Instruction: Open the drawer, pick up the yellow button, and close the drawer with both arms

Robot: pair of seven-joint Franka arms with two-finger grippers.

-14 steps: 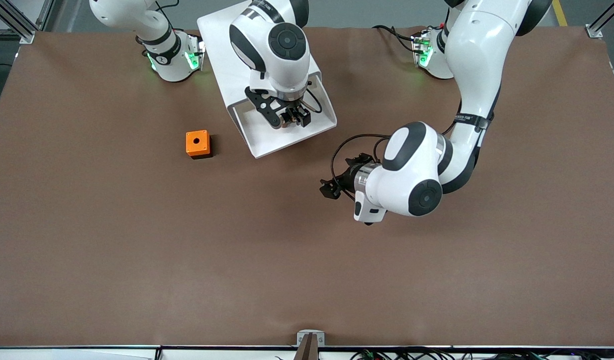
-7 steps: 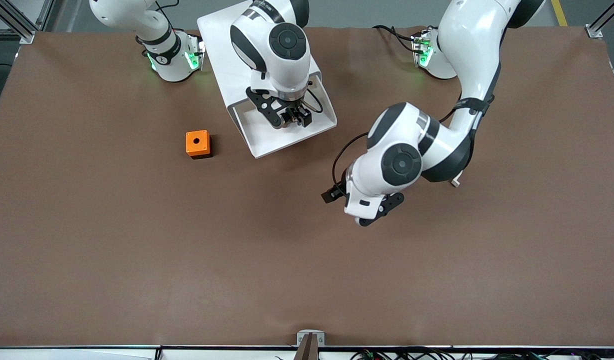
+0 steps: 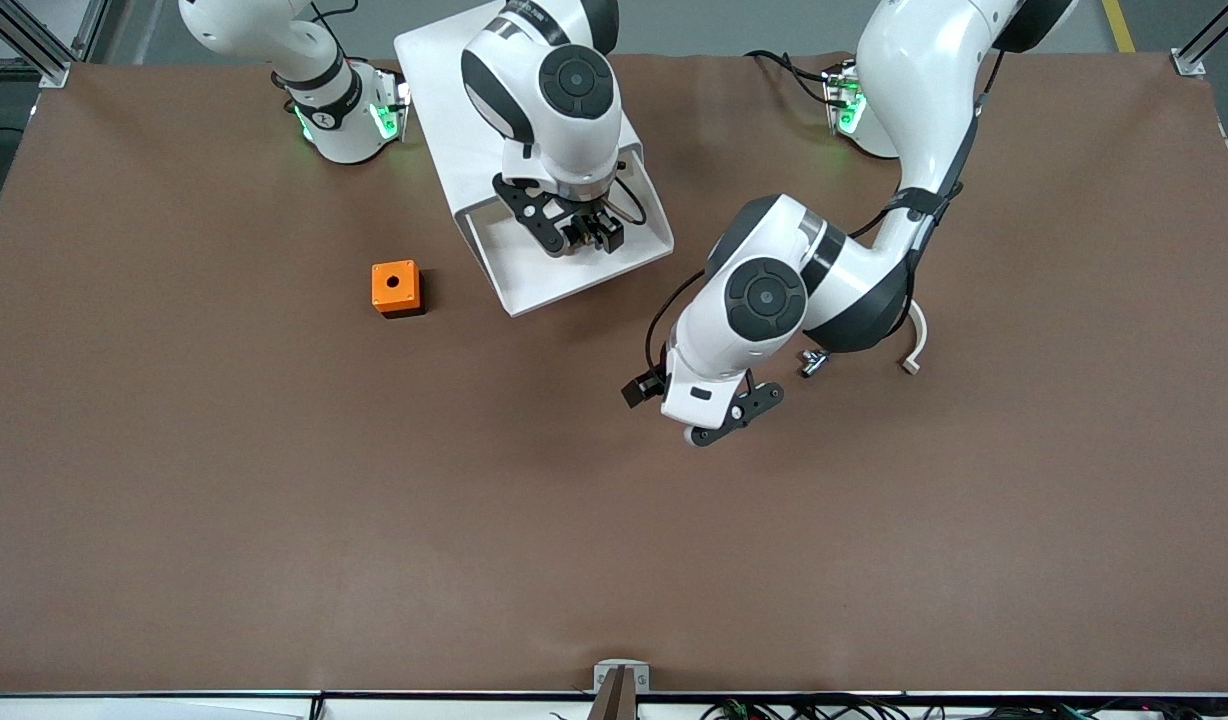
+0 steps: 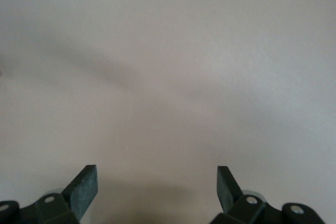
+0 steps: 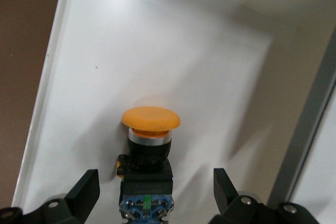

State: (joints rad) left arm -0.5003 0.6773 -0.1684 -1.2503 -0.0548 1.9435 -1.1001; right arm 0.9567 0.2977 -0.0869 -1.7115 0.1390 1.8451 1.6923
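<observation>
Table [image 3: 224, 520]: big and brown, with everything on it.
Cabinet [image 3: 454, 90]: white box near the right arm's base.
Drawer [image 3: 534, 285]: top one, pulled out of the cabinet toward the front camera.
Right gripper [image 3: 586, 236]: down in the drawer, fingers [image 5: 84, 192] wide on both sides of the button, not touching it.
Left gripper [image 4: 157, 192]: over bare table near the drawer, wide open, holding nothing.
Orange cube [image 3: 395, 287]: on the table beside the drawer.
Button [image 5: 149, 150]: lying on the drawer floor, orange-yellow cap, black body.
</observation>
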